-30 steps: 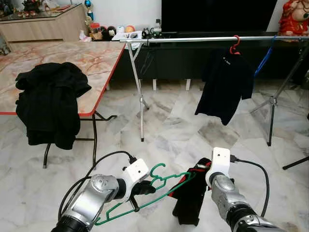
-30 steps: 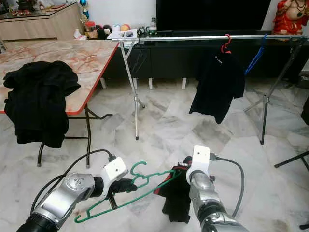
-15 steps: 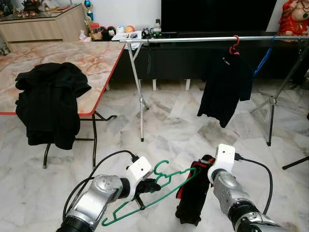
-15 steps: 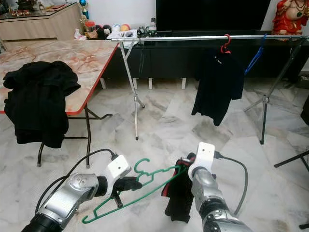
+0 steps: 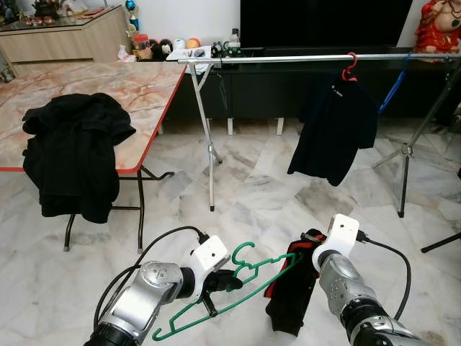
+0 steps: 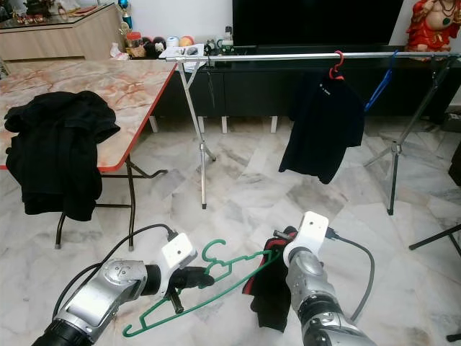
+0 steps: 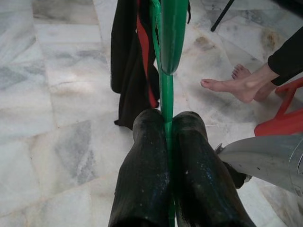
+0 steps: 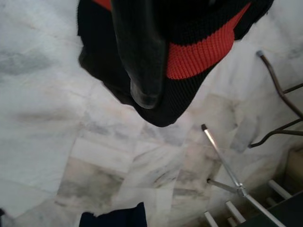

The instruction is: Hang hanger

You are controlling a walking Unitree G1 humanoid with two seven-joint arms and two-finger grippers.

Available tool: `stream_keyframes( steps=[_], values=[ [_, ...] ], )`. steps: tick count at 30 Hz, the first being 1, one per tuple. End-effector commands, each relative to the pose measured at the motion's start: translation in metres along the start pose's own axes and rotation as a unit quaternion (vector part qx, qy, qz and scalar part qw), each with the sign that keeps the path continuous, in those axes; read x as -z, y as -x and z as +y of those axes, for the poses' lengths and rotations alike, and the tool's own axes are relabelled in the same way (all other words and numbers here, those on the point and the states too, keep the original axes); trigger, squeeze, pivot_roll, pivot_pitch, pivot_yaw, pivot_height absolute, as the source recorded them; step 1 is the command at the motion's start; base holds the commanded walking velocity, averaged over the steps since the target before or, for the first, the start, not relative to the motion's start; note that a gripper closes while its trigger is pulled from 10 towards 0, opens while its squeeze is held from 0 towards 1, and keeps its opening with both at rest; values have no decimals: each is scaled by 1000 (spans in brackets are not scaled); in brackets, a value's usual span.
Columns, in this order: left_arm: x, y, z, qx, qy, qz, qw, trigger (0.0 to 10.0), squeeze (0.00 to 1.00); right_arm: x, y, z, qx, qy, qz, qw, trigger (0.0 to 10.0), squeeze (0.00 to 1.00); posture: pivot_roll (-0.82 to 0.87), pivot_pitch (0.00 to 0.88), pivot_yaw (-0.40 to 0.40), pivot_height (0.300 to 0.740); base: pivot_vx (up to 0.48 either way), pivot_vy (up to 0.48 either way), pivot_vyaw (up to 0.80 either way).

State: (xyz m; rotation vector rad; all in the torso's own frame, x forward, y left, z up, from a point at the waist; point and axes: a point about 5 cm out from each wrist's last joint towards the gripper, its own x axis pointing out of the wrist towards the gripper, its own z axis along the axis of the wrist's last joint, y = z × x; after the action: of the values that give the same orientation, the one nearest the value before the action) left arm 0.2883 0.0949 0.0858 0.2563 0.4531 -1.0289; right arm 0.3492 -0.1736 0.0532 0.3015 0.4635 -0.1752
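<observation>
Low at 6 o'clock, the left gripper (image 5: pixel 225 277) is clamped on the green hanger (image 5: pixel 238 285). The right gripper (image 5: pixel 306 249) pinches the black-and-red garment (image 5: pixel 292 292) draped on the hanger's far end, apparently closed. Over the last second both arms have barely moved, so the carry to the clothes rail (image 5: pixel 302 58) at 12 o'clock has not begun; hanging remains.

The floor (image 5: pixel 259 194) was pale grey-veined marble tile, brightly and evenly lit. On the left stood a folding worktop (image 5: pixel 94 90) with a pinkish marbled top and red edge, a dark garment (image 5: pixel 72 155) draped over its near edge. Behind ran a long black cabinet (image 5: pixel 274 94) below a white wall (image 5: pixel 187 18).
</observation>
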Motion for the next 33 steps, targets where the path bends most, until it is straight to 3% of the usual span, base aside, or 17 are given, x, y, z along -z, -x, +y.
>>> stream_keyframes(
  steps=[1,7,15,23,33],
  values=[
    [-1,1,-1,6,-2,1,1000,10000,0,-9,-1,10,-19,-16,-13,1000,10000,0,105,41,43,740,0,0,0],
    [-2,2,-3,17,-7,1,1000,10000,0,-20,-2,20,-28,-25,-22,999,10000,0,106,41,44,740,0,0,0],
    [-6,10,-8,45,-50,19,998,10000,0,-28,-4,10,19,-42,-20,999,10000,0,122,39,39,740,0,0,0],
    [-9,7,-14,61,-47,16,997,10000,0,-26,-4,14,17,-39,-18,999,10000,0,118,36,40,740,0,0,0],
    [-5,4,-3,4,-48,38,998,10000,0,-24,-3,22,-2,-44,-12,999,10000,0,120,34,42,740,0,0,0]
  ],
)
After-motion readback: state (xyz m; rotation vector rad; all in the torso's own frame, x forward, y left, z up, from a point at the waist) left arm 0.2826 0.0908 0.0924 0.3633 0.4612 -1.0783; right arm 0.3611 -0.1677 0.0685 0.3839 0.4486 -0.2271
